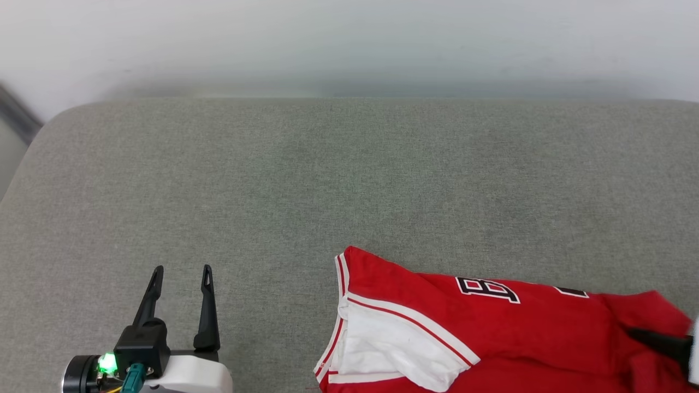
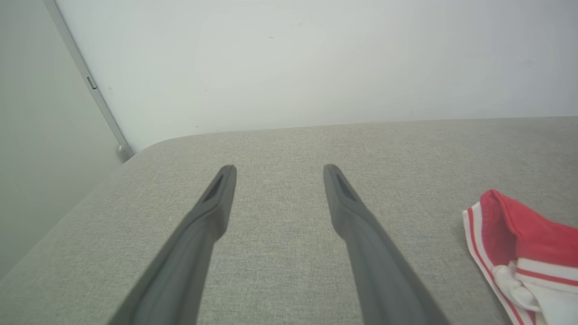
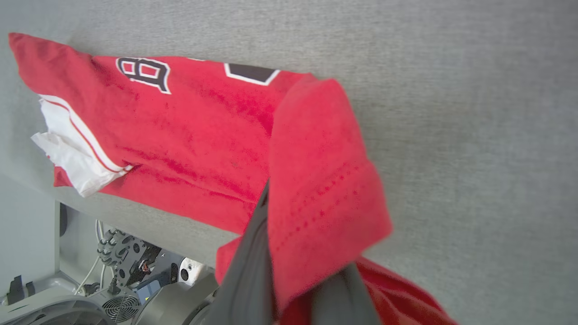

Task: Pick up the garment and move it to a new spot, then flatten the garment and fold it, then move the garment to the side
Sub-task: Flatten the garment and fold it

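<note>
**Jaws pinched on red cloth at the right, spread wide with nothing between them at the left**

Starting at the garment (image 1: pixel 491 333), a red jersey-style T-shirt with white sleeves, striped red-and-white trim and black white-outlined lettering: lies rumpled along the near edge of the grey woven pad (image 1: pixel 327 174), toward its right end, lettering up. Runs lengthwise side to side, parallel to that near edge. White sleeve and striped trim at the end nearer the pad's middle, stitched red hem at the end nearer the pad's right side.

Held at that hem end by the right gripper (image 3: pixel 295 266), closed on a raised fold of red cloth draped over both dark fingers. Well apart from the left gripper (image 1: pixel 183 273), poised over the near-left part of the pad, fingers splayed, gripping nothing, pointing toward the far edge.

Judged from this: right arm nearer by far and already on the cloth, with bare weave across the pad's middle, far side and left. Probably calls for folding the held hem end over onto the sleeve end, letting the sleeve end stay lying on the pad. Risk: a single pinch, with the loose end dragging or sliding off the near edge.
</note>
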Controlling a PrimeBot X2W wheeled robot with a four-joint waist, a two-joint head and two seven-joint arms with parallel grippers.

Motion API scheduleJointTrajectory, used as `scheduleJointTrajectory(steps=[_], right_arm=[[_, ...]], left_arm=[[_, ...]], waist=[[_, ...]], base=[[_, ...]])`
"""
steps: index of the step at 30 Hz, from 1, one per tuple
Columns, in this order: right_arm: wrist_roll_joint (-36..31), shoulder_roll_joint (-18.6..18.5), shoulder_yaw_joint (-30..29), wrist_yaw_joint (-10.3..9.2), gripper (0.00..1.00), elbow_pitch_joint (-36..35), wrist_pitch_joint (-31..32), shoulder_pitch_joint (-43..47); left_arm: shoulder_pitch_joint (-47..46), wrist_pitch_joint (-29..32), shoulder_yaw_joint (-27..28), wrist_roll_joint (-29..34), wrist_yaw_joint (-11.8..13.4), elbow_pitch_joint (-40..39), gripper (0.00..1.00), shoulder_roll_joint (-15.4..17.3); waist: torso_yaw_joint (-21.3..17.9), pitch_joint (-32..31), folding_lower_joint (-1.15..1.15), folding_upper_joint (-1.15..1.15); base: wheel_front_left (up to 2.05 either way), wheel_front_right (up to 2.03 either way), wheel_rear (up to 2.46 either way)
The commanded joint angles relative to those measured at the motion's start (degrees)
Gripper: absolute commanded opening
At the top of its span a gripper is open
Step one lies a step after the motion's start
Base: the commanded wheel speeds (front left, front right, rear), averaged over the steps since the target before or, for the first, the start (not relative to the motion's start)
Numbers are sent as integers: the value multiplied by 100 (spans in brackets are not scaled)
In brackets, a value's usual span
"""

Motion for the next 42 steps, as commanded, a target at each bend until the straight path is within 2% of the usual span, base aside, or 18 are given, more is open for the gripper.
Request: scheduleJointTrajectory(steps=[1, 8, 14, 19, 23, 30, 35, 36, 37, 38, 42], right_arm=[[52, 80, 19, 0, 0, -83, 42, -21], [91, 826, 355, 0, 0, -1237, 650, -317], [-310, 1519, 1016, 0, 0, -1504, 997, -1014], [-773, 2076, 1860, 0, 0, -1092, 966, -1850], [-1082, 2281, 2471, 0, 0, -538, 832, -2380], [-1585, 2212, 3648, -1, 0, 476, 433, -2971], [-1536, 2215, 4093, -4, 0, 923, -71, -3200], [-1485, 2207, 4126, -5, 5, 949, -170, -3252], [-1431, 2184, 4162, -5, 36, 940, -269, -3316], [-1379, 2151, 4182, -5, 100, 884, -390, -3388], [-1263, 1904, 4134, -1, 100, 475, -974, -3557]], left_arm=[[81, -14, 29, 14, -7, 5, 100, -23], [41, -14, 79, 79, -78, -31, 100, -92], [-81, -14, 93, 98, -124, -58, 100, -153], [-246, -14, 58, 119, -187, -51, 100, -215], [-323, -14, 76, 113, -211, -32, 100, -240], [-486, -14, 72, 118, -251, 17, 100, -269], [-506, -14, 131, 98, -249, 63, 100, -291], [-501, -14, 143, 99, -261, 82, 100, -293], [-494, -14, 154, 103, -265, 98, 100, -293], [-485, -14, 168, 110, -277, 115, 100, -293], [-391, -14, 215, 133, -318, 152, 100, -299]], waist=[[-7, -8, 0, 0], [19, 33, 0, 0], [92, 203, 0, 0], [233, 450, 0, 0], [280, 605, 0, 0], [360, 813, 0, 0], [285, 817, 0, 0], [261, 788, 0, 0], [238, 754, 0, 0], [214, 713, 0, 0], [113, 516, 0, 0]], base=[[0, 0, 0], [0, 0, 0], [0, 0, 0], [0, 0, 0], [0, 0, 0], [0, 0, 0], [0, 0, 0], [0, 0, 0], [0, 0, 0], [0, 0, 0], [0, 0, 0]])
